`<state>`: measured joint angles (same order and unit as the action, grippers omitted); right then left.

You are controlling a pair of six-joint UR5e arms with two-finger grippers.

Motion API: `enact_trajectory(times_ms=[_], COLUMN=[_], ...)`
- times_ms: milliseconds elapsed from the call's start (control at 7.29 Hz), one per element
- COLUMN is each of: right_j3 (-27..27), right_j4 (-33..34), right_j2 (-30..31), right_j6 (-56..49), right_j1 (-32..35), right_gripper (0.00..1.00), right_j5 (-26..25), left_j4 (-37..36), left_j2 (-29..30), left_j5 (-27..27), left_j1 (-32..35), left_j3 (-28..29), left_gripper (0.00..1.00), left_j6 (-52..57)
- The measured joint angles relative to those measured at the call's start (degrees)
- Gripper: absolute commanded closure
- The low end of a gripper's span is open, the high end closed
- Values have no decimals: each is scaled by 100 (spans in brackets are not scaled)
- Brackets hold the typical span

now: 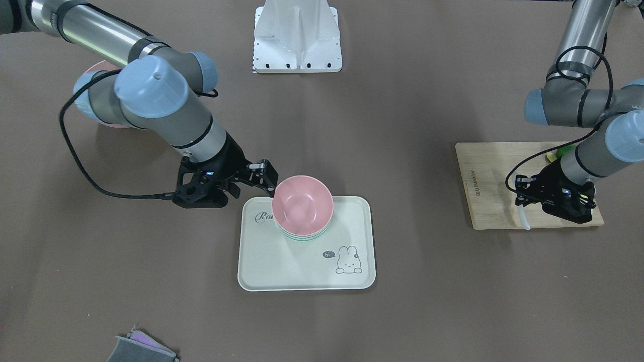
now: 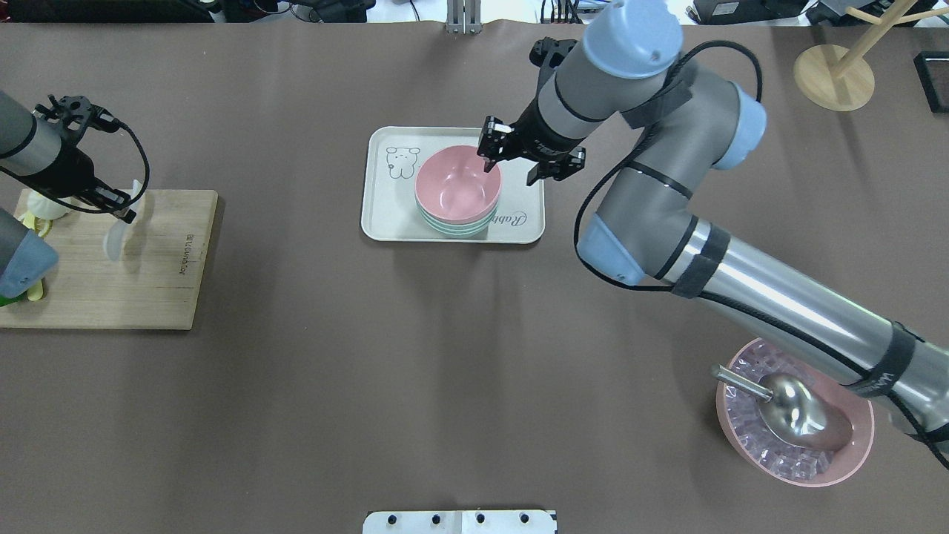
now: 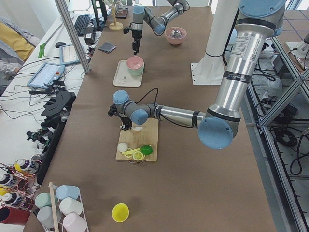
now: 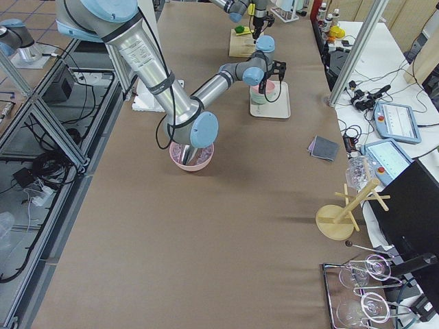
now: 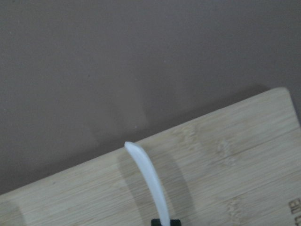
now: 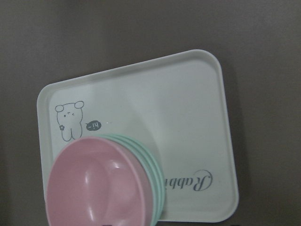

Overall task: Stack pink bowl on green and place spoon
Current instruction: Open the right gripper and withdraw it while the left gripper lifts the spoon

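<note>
Left hand [image 2: 124, 213]: closed on the spoon's handle end, fingers pinching it; hangs over the near-left part of the wooden board.
Spoon [image 2: 117, 236]: white, held by the left hand, sticks out from the fingertips over the board and casts a shadow on the wood beside it; cannot tell whether its far end touches the board.
Board [image 2: 148, 282]: pale wood, lies flat on the surface under the left hand.
Fruit pieces [image 3: 137, 153]: yellow slices, a green piece and a white round one, grouped at the board's end behind the left hand.
Surface [image 2: 296, 371]: brown, carries everything.
Tray [image 2: 385, 215]: pale, with a rabbit drawing, well apart from the left hand and directly below the right hand.
Pink bowl [image 2: 456, 185]: upright, nested on top of the green stack on the tray, its rim just under the right hand's fingertips.
Green bowl [image 2: 452, 228]: beneath the pink bowl, several green rims showing as a stack.
Right hand [image 2: 511, 169]: spread wide, grips nothing; one finger above the pink bowl's inside edge, the other outside it over the tray.
Ice bowl [image 2: 852, 460]: pink, filled with clear cubes, well apart from the right hand, beneath that arm's forearm.
Scoop [image 2: 801, 404]: metal, lies in the ice bowl.
</note>
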<state>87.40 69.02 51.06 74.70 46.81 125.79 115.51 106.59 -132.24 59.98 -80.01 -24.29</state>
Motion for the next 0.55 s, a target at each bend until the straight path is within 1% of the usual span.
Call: enact_trajectory(times_ms=[137,275,412,549], right_j3=[239,438,601,716], right_j4=[15,26,28,26], right_j2=[326,693,1101,1559], right_j6=[-265,-599,-993,-1557], right_j1=[339,770,1177,1490], right_gripper=[0,0,0,0], right_j5=[440,935,1312,1508], left_j4=[-2,9,7,-10], left_j2=[208,522,920,1414], left_j5=[-202,-351,-393,-307], left_j1=[-3,-106,-389,-744], left_j3=[-34,-84,-122,-93], left_gripper=[100,100,100,100], left_j6=[-448,-1129,-1874,-2618])
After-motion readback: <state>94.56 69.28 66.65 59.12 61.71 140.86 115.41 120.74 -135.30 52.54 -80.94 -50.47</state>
